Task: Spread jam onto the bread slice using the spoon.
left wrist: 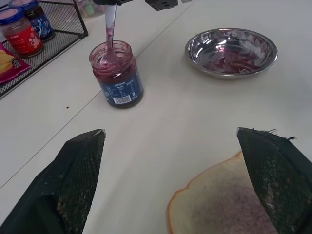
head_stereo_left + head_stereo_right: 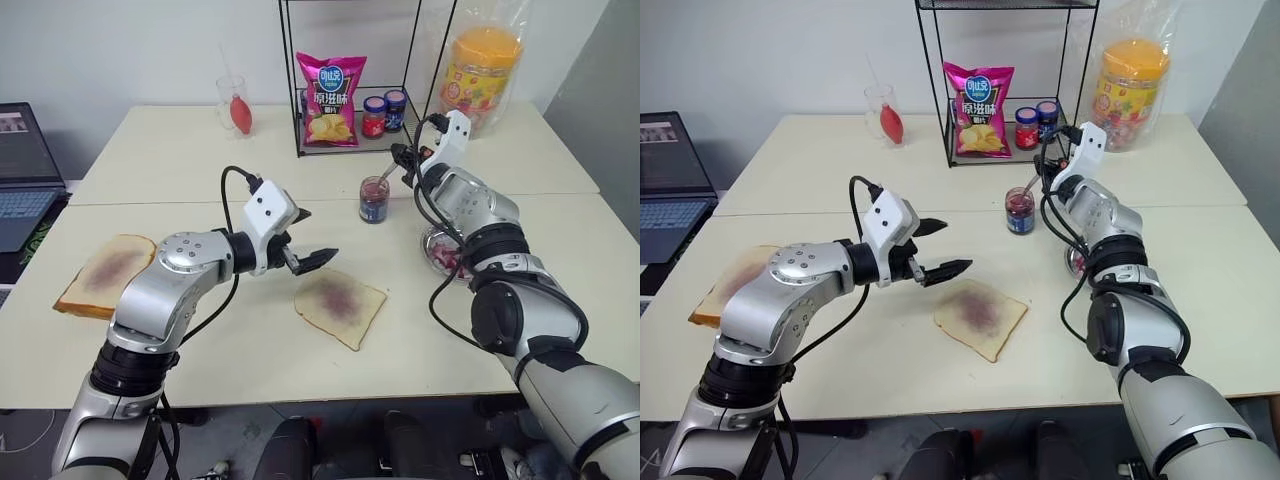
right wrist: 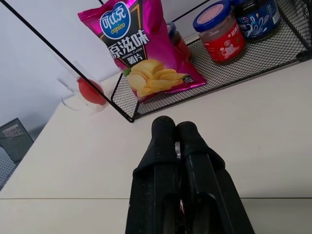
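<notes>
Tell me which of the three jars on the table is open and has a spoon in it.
The small clear glass jar with the blue label, standing apart before the black wire rack. The red-labelled jar and blue-lidded jar stand closed inside it.

Jam (image 2: pixel 374 200) jar behind bread slice (image 2: pixel 340 306), spoon (image 1: pixel 109 29) in jar, bowl (image 1: pixel 231 50) to its right

Bare table (image 2: pixel 200 160) lies open between my left gripper (image 2: pixel 303 240) and the jam (image 2: pixel 374 199), and around the bread slice (image 2: pixel 340 306). Behind the jar the wire rack (image 2: pixel 350 140) blocks the way; a metal bowl (image 1: pixel 231 50) sits beside it under my right arm.
</notes>
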Robot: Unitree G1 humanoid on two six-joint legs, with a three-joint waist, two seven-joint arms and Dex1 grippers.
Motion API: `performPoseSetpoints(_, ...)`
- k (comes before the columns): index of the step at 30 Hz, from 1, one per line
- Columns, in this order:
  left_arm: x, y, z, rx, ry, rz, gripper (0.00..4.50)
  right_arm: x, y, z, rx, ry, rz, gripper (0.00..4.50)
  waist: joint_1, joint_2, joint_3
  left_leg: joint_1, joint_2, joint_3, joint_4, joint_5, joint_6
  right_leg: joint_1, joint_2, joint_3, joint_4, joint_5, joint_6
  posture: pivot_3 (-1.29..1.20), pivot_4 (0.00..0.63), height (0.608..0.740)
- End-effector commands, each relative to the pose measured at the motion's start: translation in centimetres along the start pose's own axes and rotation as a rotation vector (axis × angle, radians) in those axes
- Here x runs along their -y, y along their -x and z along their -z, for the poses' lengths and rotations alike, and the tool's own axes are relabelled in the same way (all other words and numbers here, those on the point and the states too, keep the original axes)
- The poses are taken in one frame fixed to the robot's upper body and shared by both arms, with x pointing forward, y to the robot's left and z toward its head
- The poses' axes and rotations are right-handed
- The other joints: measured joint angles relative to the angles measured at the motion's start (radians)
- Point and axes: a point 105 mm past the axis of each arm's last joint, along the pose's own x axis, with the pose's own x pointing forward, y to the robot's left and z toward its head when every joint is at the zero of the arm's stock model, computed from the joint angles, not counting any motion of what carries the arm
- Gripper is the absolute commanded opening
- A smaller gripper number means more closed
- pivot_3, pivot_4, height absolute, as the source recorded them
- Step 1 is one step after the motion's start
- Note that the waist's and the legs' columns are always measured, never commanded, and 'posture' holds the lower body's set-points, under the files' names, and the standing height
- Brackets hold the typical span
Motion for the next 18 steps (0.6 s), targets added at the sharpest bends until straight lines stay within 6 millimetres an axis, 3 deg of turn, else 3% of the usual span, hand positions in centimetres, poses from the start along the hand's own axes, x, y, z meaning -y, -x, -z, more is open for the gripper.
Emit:
performPoseSetpoints(1,-0.2,0.1,-1.3,0.031,-0.044,-0.009,4.5,-1.8,0.0,-2.6,0.064,-0.021,-0.042,0.01,0.0,0.0,0.0,0.0,0.0,0.0,0.0,0.0,0.0,0.0,0.0,0.0,0.0,0.0,0.0,0.0,0.15,0.74)
performPoseSetpoints(18,-0.8,0.2,-1.0,0.031,-0.047,-0.036,4.5,-0.4,0.5,-3.0,0.067,-0.146,-0.001,0.01,0.0,0.0,0.0,0.0,0.0,0.0,0.0,0.0,0.0,0.0,0.0,0.0,0.0,0.0,0.0,0.0,0.15,0.74)
